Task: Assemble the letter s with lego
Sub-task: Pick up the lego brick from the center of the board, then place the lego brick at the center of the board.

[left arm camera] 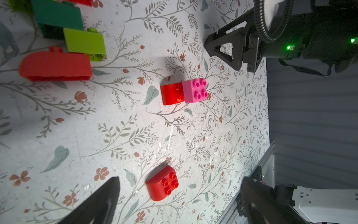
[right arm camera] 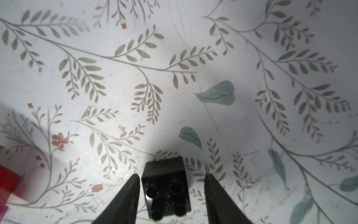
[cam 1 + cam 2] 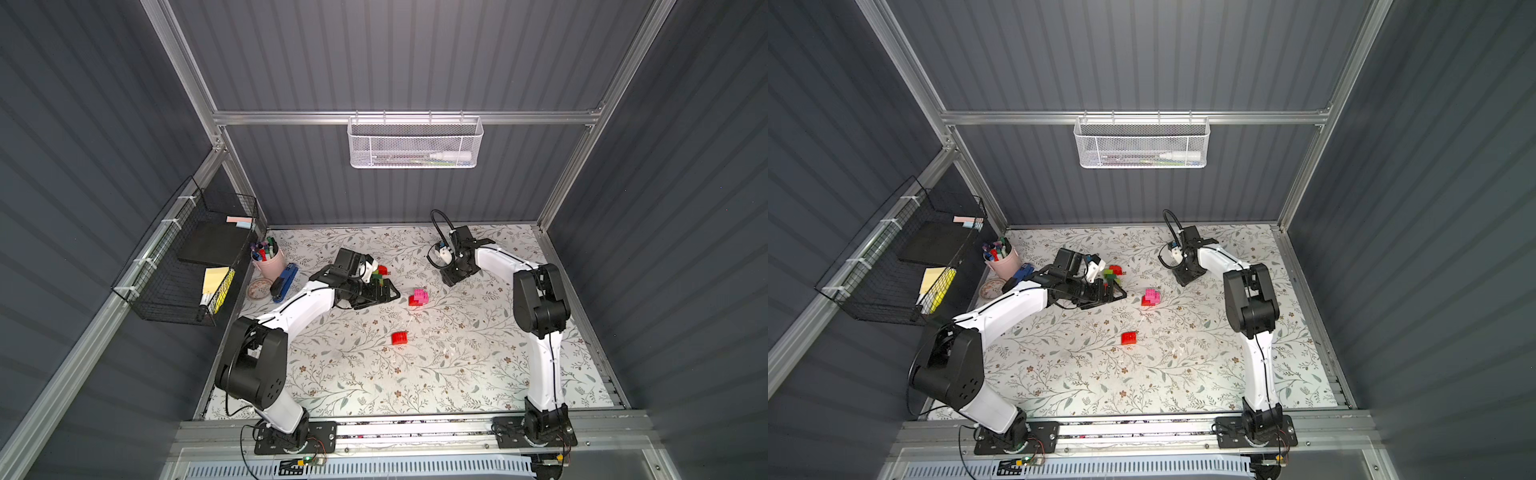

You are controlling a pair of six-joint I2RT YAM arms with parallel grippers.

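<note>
Right gripper [image 2: 172, 176] stands spread astride the black brick [image 2: 166, 191], near the pink brick [image 3: 422, 295] on its left side, one finger [image 2: 126, 197] nearly touching, the other apart; best to center first, then close squarely on the flat sides; left gripper [image 1: 180, 178] hangs wide open.

Overhead light is washing the worktop [image 3: 457, 353] bright in both top views while the grey walls [image 3: 83, 124] are sitting dim. In the right wrist view a shadow is darkening the black brick [image 2: 166, 186], and the edges are blurring.
</note>
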